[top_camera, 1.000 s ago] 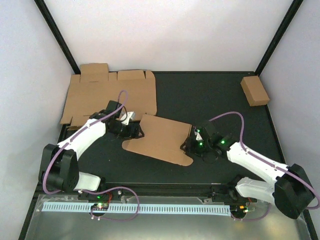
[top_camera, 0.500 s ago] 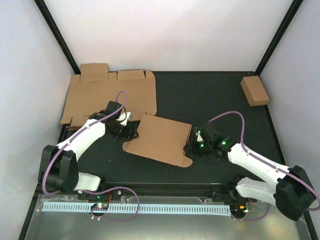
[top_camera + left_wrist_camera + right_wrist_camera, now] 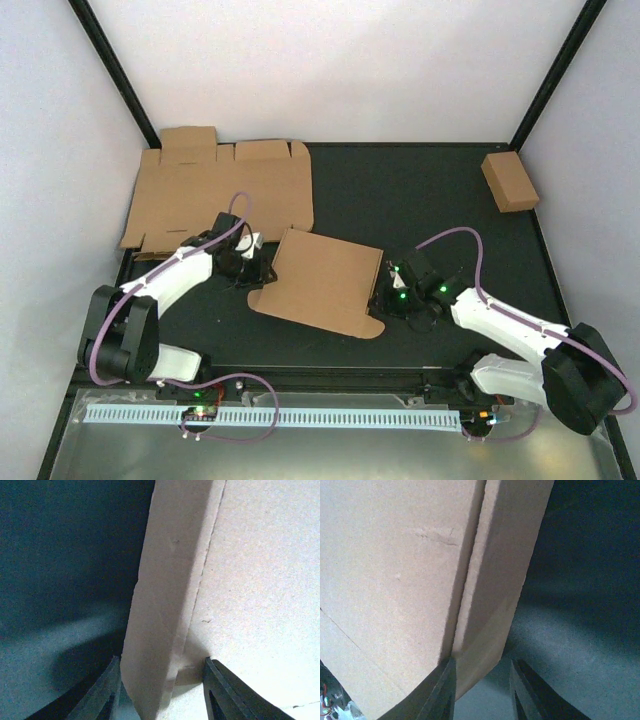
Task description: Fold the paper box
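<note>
Nearest, a long white perforated strip (image 3: pixel 300 416) lies across a silver metal tray (image 3: pixel 120 455) by the two arm bases. Just beyond, both white arms reach inward over the matte black counter (image 3: pixel 430 190) towards the paper box (image 3: pixel 322 280), a plain brown corrugated cardboard mailer blank. It lies in the middle of the counter, turned a little askew, with its broad main panel flat and a rounded tab at its near right corner. The left hand (image 3: pixel 258 268) sits at the box's left edge and the right hand (image 3: pixel 386 297) at its right edge, so the box lies between them. From the left wrist, the narrow left side flap (image 3: pixel 160 605) runs down from the panel along its crease. That hand's two dark fingers (image 3: pixel 107 697) are half spread astride the flap, one on the counter side and the other over the panel; I cannot tell whether they actually press the cardboard. The right wrist shows the mirror of this. The right side flap (image 3: pixel 507 555) runs down, and the right hand's fingers (image 3: pixel 442 695) are partly spread on either side of it. A sliver of counter shows beside the outer finger, so I cannot tell whether it pinches. Farther back on the left, a larger flat die-cut cardboard sheet (image 3: pixel 220 185) with flaps and tabs lies against the wall. At the far right, well apart, sits a small closed brown box (image 3: pixel 509 182).
</note>
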